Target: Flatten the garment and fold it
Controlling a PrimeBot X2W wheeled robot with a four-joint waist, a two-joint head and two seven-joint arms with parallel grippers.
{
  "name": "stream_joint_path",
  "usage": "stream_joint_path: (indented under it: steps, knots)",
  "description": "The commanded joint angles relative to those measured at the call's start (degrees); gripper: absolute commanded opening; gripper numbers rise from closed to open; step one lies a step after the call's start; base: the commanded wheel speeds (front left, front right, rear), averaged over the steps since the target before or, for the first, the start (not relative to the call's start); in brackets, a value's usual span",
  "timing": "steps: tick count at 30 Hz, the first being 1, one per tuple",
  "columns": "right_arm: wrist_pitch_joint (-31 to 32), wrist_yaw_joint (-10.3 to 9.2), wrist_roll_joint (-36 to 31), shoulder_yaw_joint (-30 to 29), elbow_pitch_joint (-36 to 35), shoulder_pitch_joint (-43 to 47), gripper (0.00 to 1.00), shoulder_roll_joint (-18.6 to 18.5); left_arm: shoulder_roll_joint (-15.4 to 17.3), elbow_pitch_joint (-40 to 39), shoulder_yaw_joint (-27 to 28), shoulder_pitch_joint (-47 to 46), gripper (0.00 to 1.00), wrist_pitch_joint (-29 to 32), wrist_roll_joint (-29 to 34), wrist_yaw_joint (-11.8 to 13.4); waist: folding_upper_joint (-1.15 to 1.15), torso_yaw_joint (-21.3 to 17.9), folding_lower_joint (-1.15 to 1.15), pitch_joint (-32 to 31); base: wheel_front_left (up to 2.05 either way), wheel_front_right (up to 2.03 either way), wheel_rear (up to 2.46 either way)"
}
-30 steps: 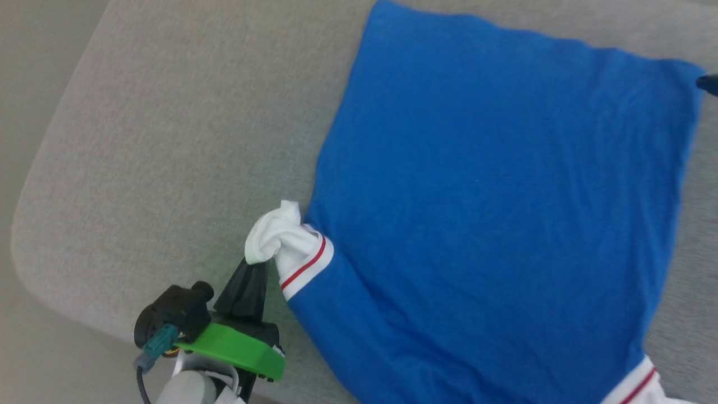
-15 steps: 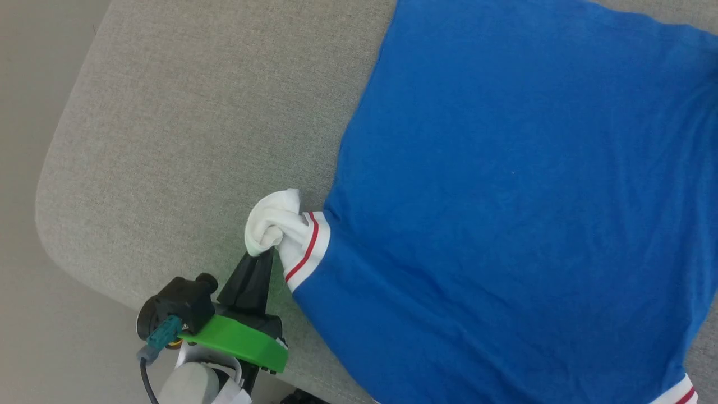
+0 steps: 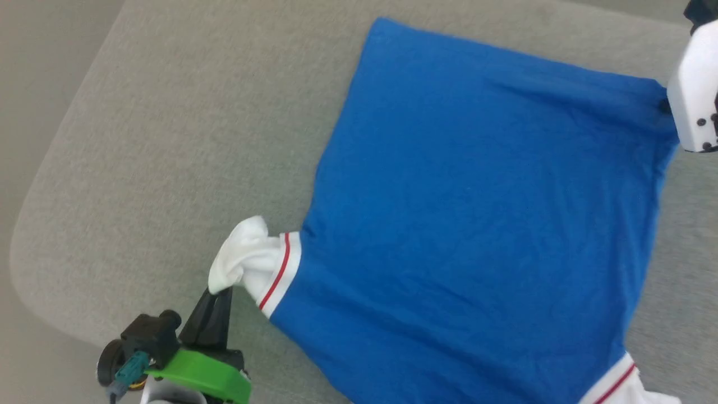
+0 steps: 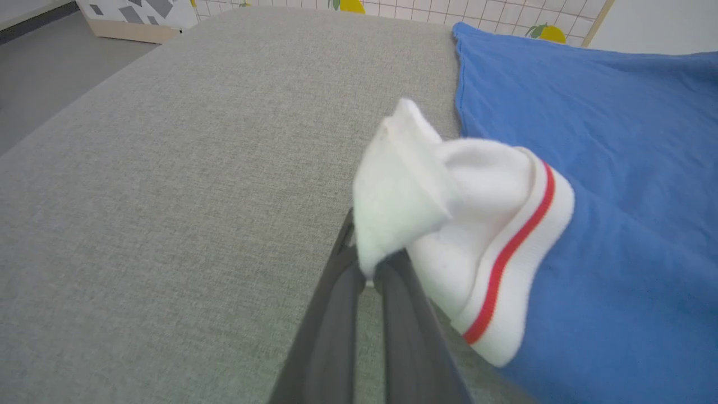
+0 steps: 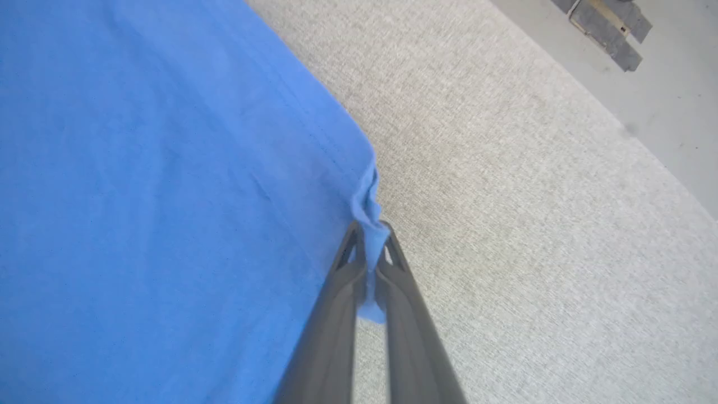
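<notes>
The garment [image 3: 477, 224] is a royal blue shirt spread plain side up on a grey padded table [image 3: 168, 140]. Its white sleeve [image 3: 247, 264] with red-striped trim is bunched at the lower left, and my left gripper [image 3: 221, 292] is shut on that sleeve's tip. The left wrist view shows the white sleeve [image 4: 437, 207] pinched between the dark fingers [image 4: 336, 314]. My right gripper [image 5: 370, 247] is shut on the blue hem corner [image 5: 367, 213] at the garment's far right. In the head view, the right arm's white housing [image 3: 695, 95] sits over that corner. A second white sleeve [image 3: 628, 387] peeks out at the bottom right.
The grey table's rounded corner [image 3: 33, 264] and left edge drop off to a pale floor [image 3: 33, 56]. Bare grey surface lies left of the garment. A patterned box [image 4: 140, 14] and a tiled wall stand beyond the table in the left wrist view.
The head camera has shifted. My left gripper has drawn the white sleeve down and to the left. The right arm's white housing has come into view at the garment's far right corner.
</notes>
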Motion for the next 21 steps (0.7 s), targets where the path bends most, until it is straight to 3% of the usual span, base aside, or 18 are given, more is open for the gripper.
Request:
stream_joint_path:
  steps: [1, 5, 10, 16, 21]
  knots:
    - [-1.0, -0.09, 2.1, 0.8, -1.3, 1.5, 0.00, -1.6, 0.4, -0.1, 0.7, 1.0, 0.00, -0.2, 0.5, -0.2, 0.00, -4.6, 0.00, -5.2, 0.00, 0.00, 0.00]
    - [-3.3, -0.09, 6.8, 5.3, -8.3, 5.1, 0.00, -7.3, 1.0, 0.1, 1.9, 3.5, 0.00, -0.2, 0.8, -0.2, 0.00, -6.8, 0.00, -8.6, 0.00, 0.00, 0.00]
    - [-7.4, -0.09, 12.6, 9.8, -20.1, 14.0, 0.00, -17.2, 1.4, 0.2, 3.7, 6.7, 0.00, -0.2, 1.0, -0.2, 0.00, -9.4, 0.00, -12.6, 0.00, 0.00, 0.00]
    - [-11.5, -0.09, 18.7, 8.9, -28.6, 29.4, 0.00, -27.1, 1.7, -0.5, 5.5, 10.2, 0.00, -0.2, 1.0, 0.1, 0.00, -12.5, 0.00, -15.3, 0.00, 0.00, 0.00]
    - [-14.5, -0.09, 22.0, 7.4, -30.7, 43.8, 0.00, -31.0, 2.0, -0.9, 6.2, 11.2, 0.00, -0.2, 1.1, 0.1, 0.00, -14.3, 0.00, -15.6, 0.00, 0.00, 0.00]
